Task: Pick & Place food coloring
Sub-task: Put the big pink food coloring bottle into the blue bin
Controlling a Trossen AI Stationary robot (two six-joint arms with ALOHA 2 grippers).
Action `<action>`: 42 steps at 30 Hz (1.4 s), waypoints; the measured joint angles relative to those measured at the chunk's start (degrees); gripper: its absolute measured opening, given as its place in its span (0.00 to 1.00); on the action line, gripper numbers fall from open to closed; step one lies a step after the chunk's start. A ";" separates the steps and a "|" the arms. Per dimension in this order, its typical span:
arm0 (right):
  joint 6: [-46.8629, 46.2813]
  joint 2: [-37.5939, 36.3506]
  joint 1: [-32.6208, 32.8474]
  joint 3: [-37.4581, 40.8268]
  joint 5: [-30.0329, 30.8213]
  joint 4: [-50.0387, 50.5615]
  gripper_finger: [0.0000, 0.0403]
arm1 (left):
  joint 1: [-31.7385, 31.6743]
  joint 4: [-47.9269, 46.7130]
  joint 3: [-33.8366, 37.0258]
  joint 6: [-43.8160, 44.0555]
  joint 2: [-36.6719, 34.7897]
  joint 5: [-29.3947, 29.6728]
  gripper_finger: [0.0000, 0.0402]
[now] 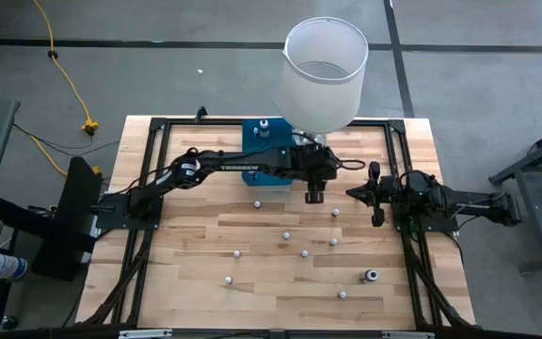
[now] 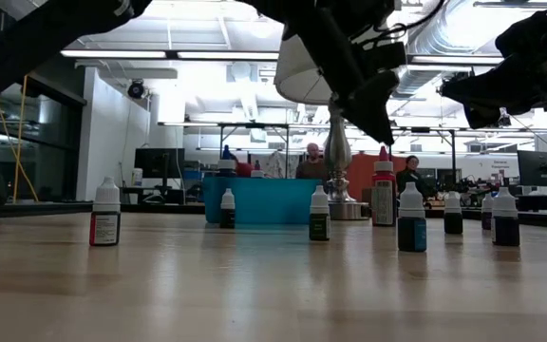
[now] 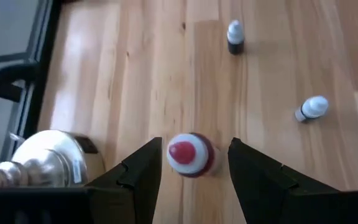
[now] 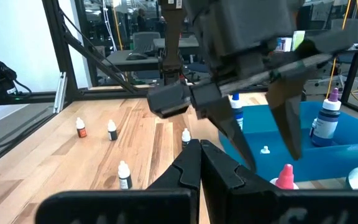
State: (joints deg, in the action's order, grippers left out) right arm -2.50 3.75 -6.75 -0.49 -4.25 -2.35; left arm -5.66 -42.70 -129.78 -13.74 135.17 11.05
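Now, from above you see your left gripper hanging over the wooden table beside the blue bin, and small bottles dotted around. Your right gripper waits close by. From table height, bottles stand upright in a row. On your left wrist camera, the open fingers sit on both sides of a red-tipped bottle, not squeezing it. On your right wrist camera, the fingers are pressed together, empty.
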 joint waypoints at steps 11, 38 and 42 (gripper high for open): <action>-0.02 0.00 0.01 0.01 0.00 0.00 0.00 | -1.40 0.45 0.16 0.02 2.40 -0.90 0.43; -0.01 0.02 0.00 0.00 0.01 0.00 0.00 | -1.87 0.60 0.05 0.52 3.40 -5.57 0.40; -0.02 0.02 0.01 0.02 0.00 0.00 0.00 | -1.85 0.69 0.13 0.68 3.48 -5.49 0.32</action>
State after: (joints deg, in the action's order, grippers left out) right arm -2.52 3.77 -6.74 -0.47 -4.25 -2.35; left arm -7.51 -42.00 -129.64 -13.06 138.65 5.56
